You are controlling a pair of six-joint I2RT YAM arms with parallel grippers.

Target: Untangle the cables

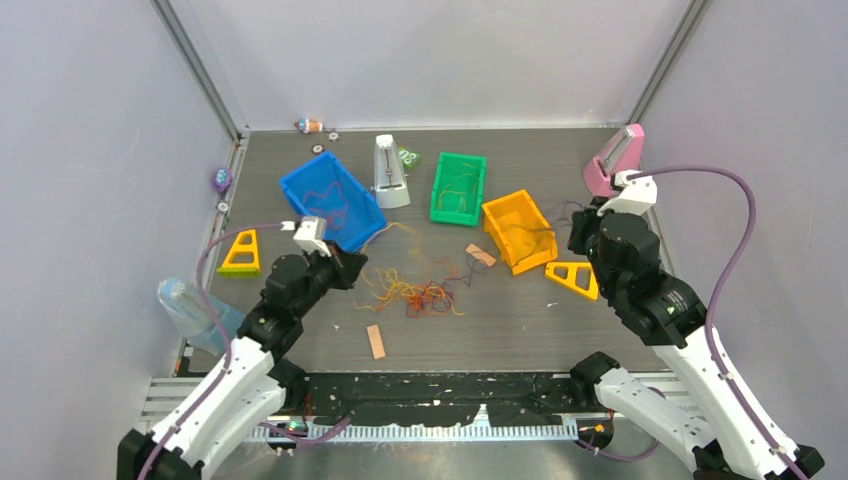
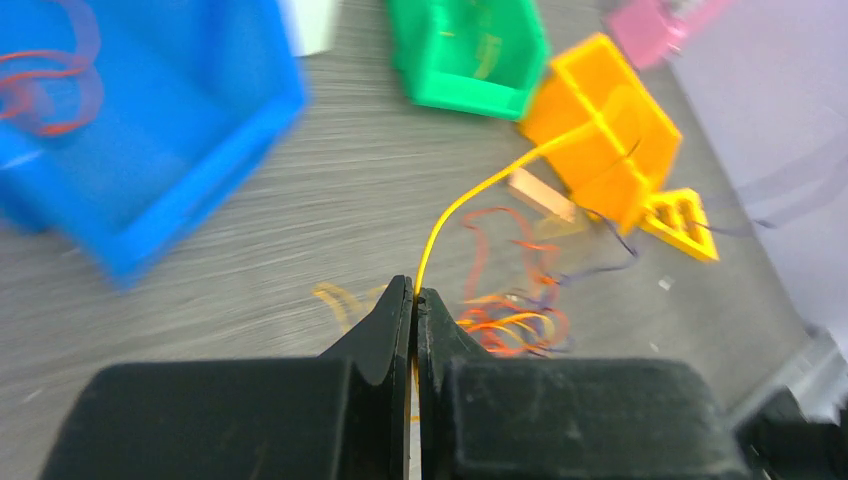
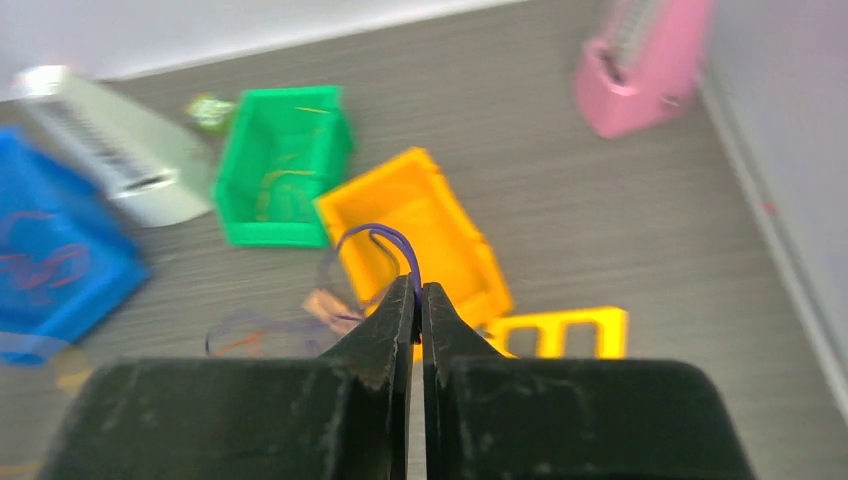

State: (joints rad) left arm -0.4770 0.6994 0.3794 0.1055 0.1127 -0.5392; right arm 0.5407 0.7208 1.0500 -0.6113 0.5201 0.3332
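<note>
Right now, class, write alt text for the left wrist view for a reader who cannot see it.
The left gripper is shut on a yellow cable that arcs toward the orange bin. A cable tangle lies beside it; a blue bin and a green bin sit beyond.

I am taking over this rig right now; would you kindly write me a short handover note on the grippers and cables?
Left gripper: shut on a yellow cable that runs toward the orange bin.
Right gripper: shut on a purple cable loop.
Tangle: mixed orange, red and dark strands loose on the table.
Done: reddish strands lie in the blue bin, yellowish ones in the green bin.
To do: free the two held cables, then sort the rest of the tangle.
</note>
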